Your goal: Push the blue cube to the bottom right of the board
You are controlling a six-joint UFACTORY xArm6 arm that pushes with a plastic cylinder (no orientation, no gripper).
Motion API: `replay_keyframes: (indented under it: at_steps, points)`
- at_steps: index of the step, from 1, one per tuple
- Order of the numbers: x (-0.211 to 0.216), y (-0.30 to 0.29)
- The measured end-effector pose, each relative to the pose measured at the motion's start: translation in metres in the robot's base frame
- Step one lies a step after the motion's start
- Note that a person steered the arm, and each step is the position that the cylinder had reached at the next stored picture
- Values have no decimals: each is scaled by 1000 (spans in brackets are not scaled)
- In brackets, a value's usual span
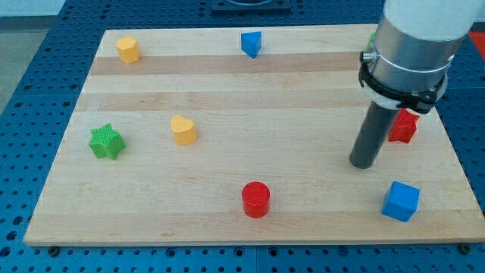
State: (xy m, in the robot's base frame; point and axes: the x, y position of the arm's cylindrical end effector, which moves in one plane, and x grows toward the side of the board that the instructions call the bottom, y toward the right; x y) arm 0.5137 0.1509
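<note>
One blue cube [400, 201], lower right of my tip [363, 164], apart

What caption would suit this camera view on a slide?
My tip rests on the wooden board, just up-left of the blue cube near the bottom-right corner.

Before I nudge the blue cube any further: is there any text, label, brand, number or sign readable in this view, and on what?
None: nothing readable shows.
The blue cube, the other blocks, the wooden board and the arm's grey housing above my tip carry no visible markings.
</note>
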Motion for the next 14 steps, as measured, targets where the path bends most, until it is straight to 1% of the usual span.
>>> replay_keyframes:
  at_steps: [1,2,3,4,6,7,8,9,10,11,12,14]
  points:
    - [50,-2]
    - [68,-2]
    - [66,-2]
    - [63,13]
    - [63,14]
    - [48,-23]
    - [3,-71]
    - [-56,-116]
    - [-81,-146]
    - [-81,-147]
    - [-116,-159]
    - [-117,-160]
